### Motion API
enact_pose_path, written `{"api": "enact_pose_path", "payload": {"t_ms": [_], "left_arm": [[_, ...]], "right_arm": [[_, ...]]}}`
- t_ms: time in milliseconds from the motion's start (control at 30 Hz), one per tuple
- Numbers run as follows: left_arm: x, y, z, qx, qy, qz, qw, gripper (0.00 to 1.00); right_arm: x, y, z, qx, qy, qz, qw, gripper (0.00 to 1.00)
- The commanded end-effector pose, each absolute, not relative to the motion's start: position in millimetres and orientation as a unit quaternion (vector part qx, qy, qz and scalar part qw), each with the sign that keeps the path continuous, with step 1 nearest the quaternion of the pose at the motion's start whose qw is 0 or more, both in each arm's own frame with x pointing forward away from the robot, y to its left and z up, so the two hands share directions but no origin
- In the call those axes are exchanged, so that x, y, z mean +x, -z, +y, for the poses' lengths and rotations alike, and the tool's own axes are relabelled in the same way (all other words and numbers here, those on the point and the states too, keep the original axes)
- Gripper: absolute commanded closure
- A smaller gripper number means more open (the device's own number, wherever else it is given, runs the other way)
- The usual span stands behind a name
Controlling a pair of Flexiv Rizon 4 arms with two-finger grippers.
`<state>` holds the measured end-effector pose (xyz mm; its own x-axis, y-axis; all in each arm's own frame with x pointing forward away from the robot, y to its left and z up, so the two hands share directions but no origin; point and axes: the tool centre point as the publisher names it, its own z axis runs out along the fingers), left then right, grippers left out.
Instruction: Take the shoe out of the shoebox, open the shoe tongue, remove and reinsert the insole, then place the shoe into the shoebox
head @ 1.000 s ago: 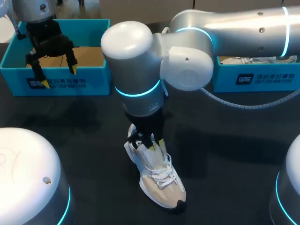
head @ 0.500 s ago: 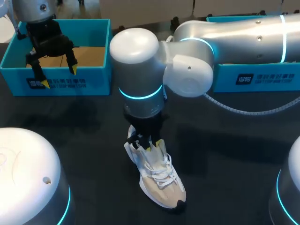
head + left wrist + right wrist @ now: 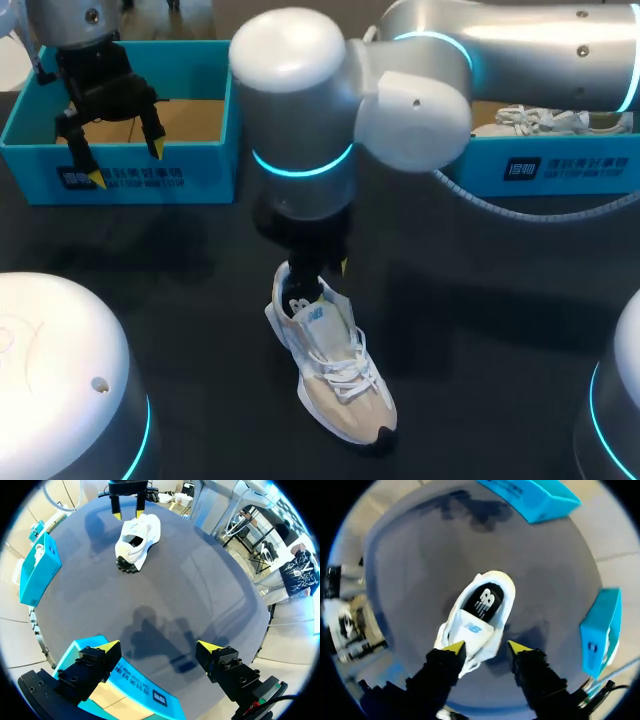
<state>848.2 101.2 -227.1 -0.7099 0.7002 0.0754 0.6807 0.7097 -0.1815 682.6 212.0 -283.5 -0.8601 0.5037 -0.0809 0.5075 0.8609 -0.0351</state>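
Observation:
A white and beige shoe (image 3: 338,375) lies on the black table, toe toward me, its tongue (image 3: 470,627) laid forward so the dark insole (image 3: 485,600) shows. My right gripper (image 3: 322,275) hangs just above the shoe's opening, open, with nothing held. In the right wrist view that gripper (image 3: 486,647) straddles the tongue from above. My left gripper (image 3: 110,150) hovers open over the front wall of the left blue shoebox (image 3: 205,150). In the left wrist view the left gripper (image 3: 160,647) is far from the shoe (image 3: 137,537), and my right gripper (image 3: 127,502) stands behind it.
A second blue shoebox (image 3: 560,165) at the back right holds another white shoe (image 3: 535,120). The right arm's big elbow (image 3: 300,110) hides the table's middle back. Two white arm bases (image 3: 60,380) fill the near corners.
My right gripper has opened, let go of the shoe's tongue and lifted a little above the shoe. The right arm rose. The left arm stayed still.

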Motion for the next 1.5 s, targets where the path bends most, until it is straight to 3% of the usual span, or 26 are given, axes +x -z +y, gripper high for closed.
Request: {"api": "enact_pose_path", "payload": {"t_ms": [33, 233, 567, 1000, 1500], "left_arm": [[847.8, 226.0, 101.8, -0.375, -0.069, -0.922, 0.069, 0.0], [847.8, 226.0, 101.8, -0.375, -0.069, -0.922, 0.069, 0.0], [847.8, 226.0, 101.8, -0.375, -0.069, -0.922, 0.069, 0.0], [847.8, 226.0, 101.8, -0.375, -0.069, -0.922, 0.069, 0.0], [847.8, 226.0, 101.8, -0.375, -0.069, -0.922, 0.069, 0.0]], "right_arm": [[689.8, 280.6, 203.5, 0.073, -0.009, 0.997, 0.03, 0.0], [700.7, 273.5, 216.0, -0.106, -0.05, 0.992, 0.052, 0.0], [700.7, 273.5, 216.0, -0.106, -0.05, 0.992, 0.052, 0.0], [750.2, 292.7, 246.3, -0.238, -0.003, 0.968, 0.076, 0.0], [757.2, 313.7, 266.7, -0.265, -0.015, 0.962, 0.058, 0.0]]}}
